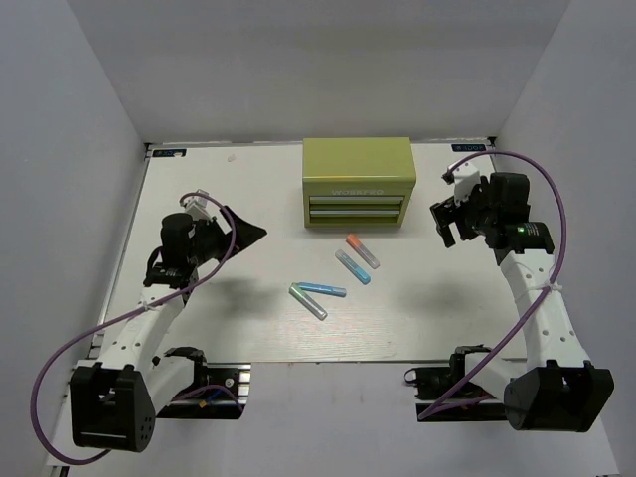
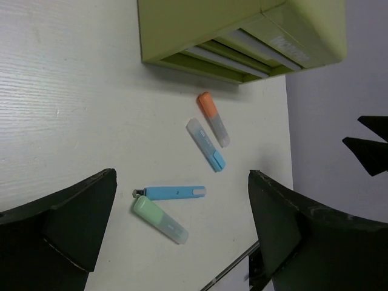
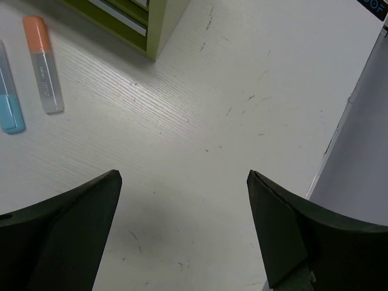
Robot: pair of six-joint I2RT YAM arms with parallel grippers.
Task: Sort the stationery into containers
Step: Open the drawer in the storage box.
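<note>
Box (image 1: 358, 182), olive-green, two drawers (image 1: 355, 210), apparently shut

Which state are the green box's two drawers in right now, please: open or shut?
Shut: both drawers sit pushed fully into the green box, neither front sticking out.

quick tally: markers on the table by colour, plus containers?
Orange-capped marker: 1
Grey-blue marker: 1
Light blue marker: 1
Pale green marker: 1
Olive-green drawer box: 1
Total: 5
</note>
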